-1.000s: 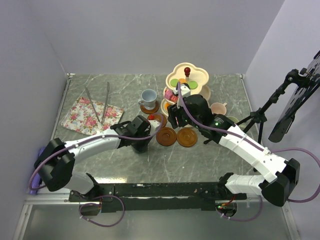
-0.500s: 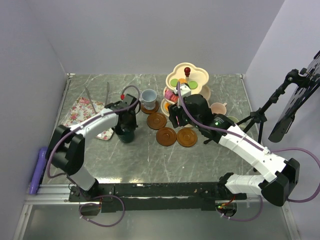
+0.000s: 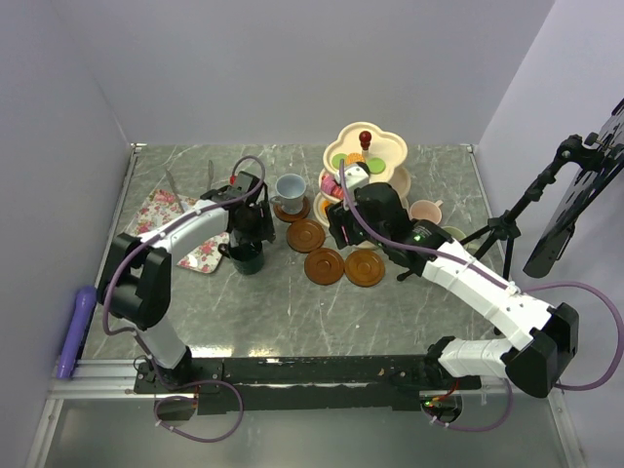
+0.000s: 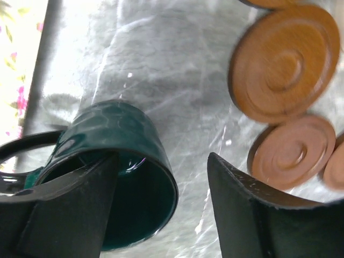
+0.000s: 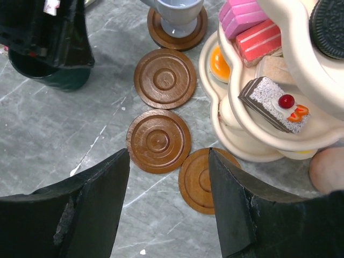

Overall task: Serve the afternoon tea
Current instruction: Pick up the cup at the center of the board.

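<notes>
Dark green mug [image 4: 115, 131] | glossy, faceted wall | loop handle | standing upright

Standing here, I can read no word, brand, number or sign on anything in these views. The only candidate is a small white patch [image 5: 52, 5] on the black arm housing [image 5: 59, 32]. It is at the top edge of the right wrist view, well left of the cream stand [image 5: 252, 146], and it is cropped and too blurred to make out.
</notes>
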You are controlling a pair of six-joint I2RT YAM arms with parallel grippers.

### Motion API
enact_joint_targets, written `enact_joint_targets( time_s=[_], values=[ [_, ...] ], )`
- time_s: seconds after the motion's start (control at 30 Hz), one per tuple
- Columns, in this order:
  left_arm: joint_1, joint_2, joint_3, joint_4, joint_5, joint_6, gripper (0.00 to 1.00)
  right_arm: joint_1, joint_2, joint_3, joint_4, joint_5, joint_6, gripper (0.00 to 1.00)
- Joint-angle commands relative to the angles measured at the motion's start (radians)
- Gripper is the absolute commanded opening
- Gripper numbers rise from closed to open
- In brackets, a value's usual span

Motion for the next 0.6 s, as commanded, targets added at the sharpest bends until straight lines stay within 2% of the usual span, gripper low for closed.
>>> enact_joint_targets(
  time_s=[0.0,0.17,0.37,0.43,0.47,0.5,0.53,0.57],
  values=[
    [-0.006,-0.112,-0.021,0.016,0.049,0.225,0.72,-0.015,-0.005,0.010,0.056,0.006,0.004,0.67],
    [-0.018,-0.131,-0.071,-0.015,0.024,0.372,0.69,-0.019,0.009,0.009,0.069,0.000,0.015,0.67],
    [-0.087,-0.097,-0.102,0.008,0.016,0.426,0.55,-0.021,0.017,0.015,0.076,0.005,0.020,0.67],
    [-0.114,-0.077,-0.093,0.011,-0.007,0.420,0.44,-0.022,0.020,0.015,0.078,0.009,0.020,0.67],
    [-0.125,-0.070,-0.087,0.010,-0.019,0.413,0.34,-0.022,0.018,0.018,0.078,0.011,0.020,0.67],
    [-0.131,-0.057,-0.075,0.005,-0.028,0.405,0.14,-0.022,0.020,0.018,0.078,0.012,0.020,0.67],
    [-0.134,-0.047,-0.058,-0.004,-0.034,0.385,0.01,-0.024,0.020,0.020,0.079,0.014,0.017,0.67],
    [-0.136,-0.040,-0.032,-0.016,-0.033,0.365,0.01,-0.024,0.018,0.020,0.078,0.015,0.017,0.67]
  ],
)
